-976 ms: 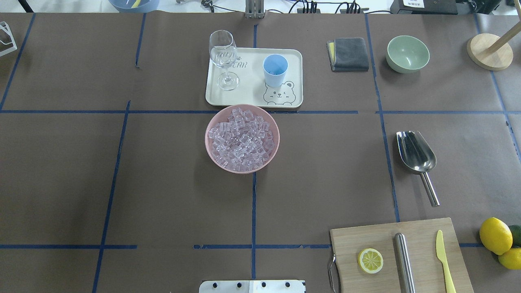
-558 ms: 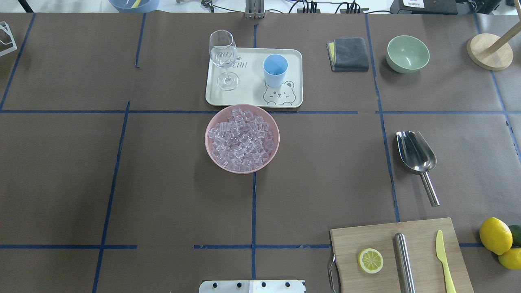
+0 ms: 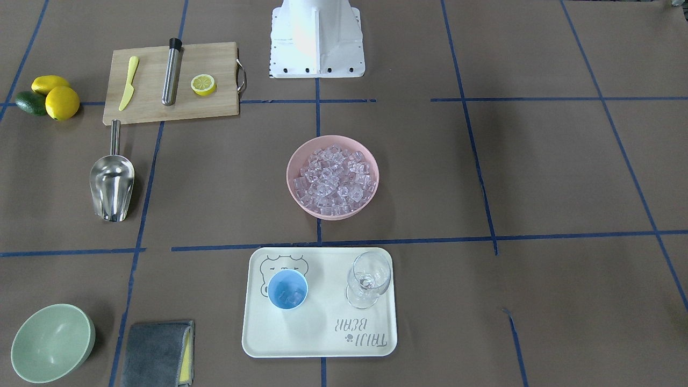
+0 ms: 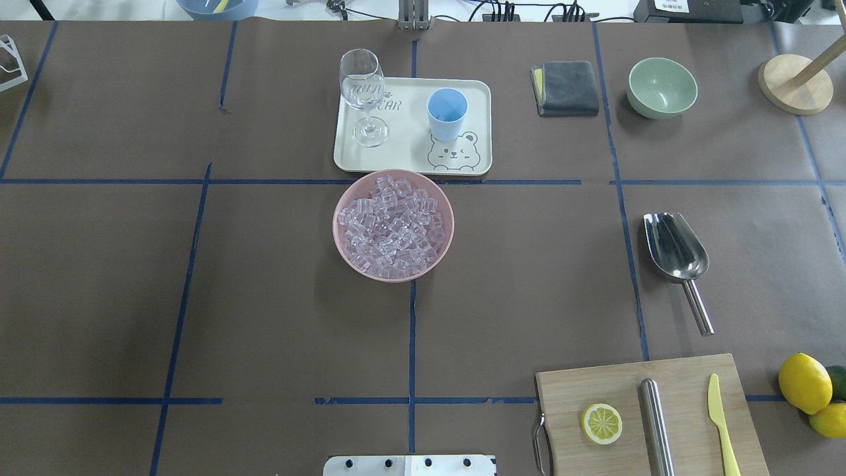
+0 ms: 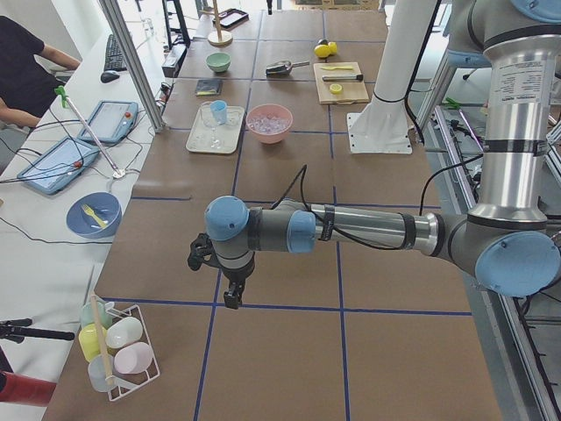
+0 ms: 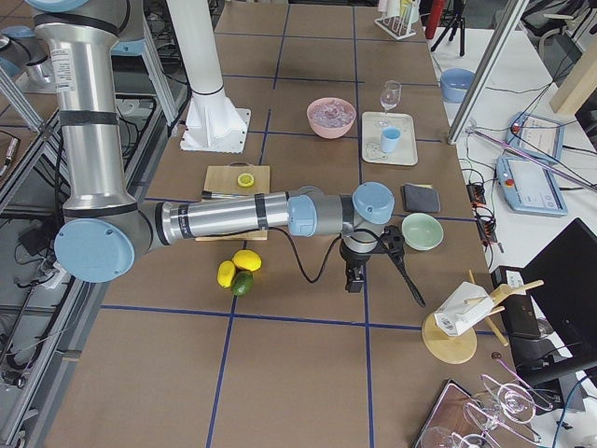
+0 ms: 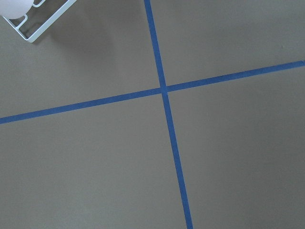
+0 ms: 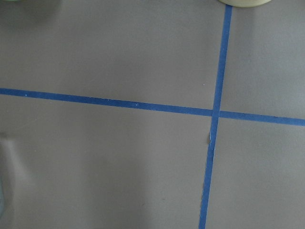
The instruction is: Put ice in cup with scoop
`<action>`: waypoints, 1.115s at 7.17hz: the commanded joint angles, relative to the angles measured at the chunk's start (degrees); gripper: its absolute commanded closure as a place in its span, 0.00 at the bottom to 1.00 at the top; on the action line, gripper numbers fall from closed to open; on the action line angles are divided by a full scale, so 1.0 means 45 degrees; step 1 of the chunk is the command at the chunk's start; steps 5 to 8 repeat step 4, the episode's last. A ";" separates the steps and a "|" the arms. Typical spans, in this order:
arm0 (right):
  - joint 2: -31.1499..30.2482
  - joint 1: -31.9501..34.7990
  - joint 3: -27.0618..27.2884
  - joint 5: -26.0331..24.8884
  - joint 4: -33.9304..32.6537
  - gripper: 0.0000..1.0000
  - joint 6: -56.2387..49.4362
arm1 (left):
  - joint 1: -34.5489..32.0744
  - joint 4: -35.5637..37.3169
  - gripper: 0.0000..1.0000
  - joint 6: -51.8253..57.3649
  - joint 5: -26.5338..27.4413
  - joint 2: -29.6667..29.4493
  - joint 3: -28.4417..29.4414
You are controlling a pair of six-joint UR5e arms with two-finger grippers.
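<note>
The ice (image 4: 393,225) fills a pink bowl (image 4: 344,254) at the table's middle. The light-blue cup (image 4: 447,114) stands on a cream tray (image 4: 410,158) behind it; the front-facing view shows a few cubes in the cup (image 3: 287,289). The steel scoop (image 4: 675,248) lies free on the table at the right, handle toward the robot. The left gripper (image 5: 230,294) hangs over the table's left end, far from all of these. The right gripper (image 6: 354,275) hangs over the right end near the green bowl. I cannot tell whether either is open or shut.
A wine glass (image 4: 362,86) shares the tray. A grey cloth (image 4: 566,87), a green bowl (image 4: 661,86) and a wooden stand (image 4: 795,82) are at the back right. A cutting board (image 4: 568,390) holds a lemon slice, a steel cylinder and a yellow knife; lemons (image 4: 804,382) lie beside it.
</note>
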 commanded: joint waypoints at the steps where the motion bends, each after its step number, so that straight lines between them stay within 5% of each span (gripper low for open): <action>1: 0.0131 0.0020 -0.0038 0.0001 -0.0098 0.00 -0.0042 | 0.0020 -0.0018 0.00 -0.0007 0.0015 -0.0081 0.0000; 8: 0.0093 0.0039 -0.0018 -0.0019 -0.0059 0.00 -0.0042 | 0.0040 0.0021 0.00 0.0012 0.0035 -0.0471 0.0000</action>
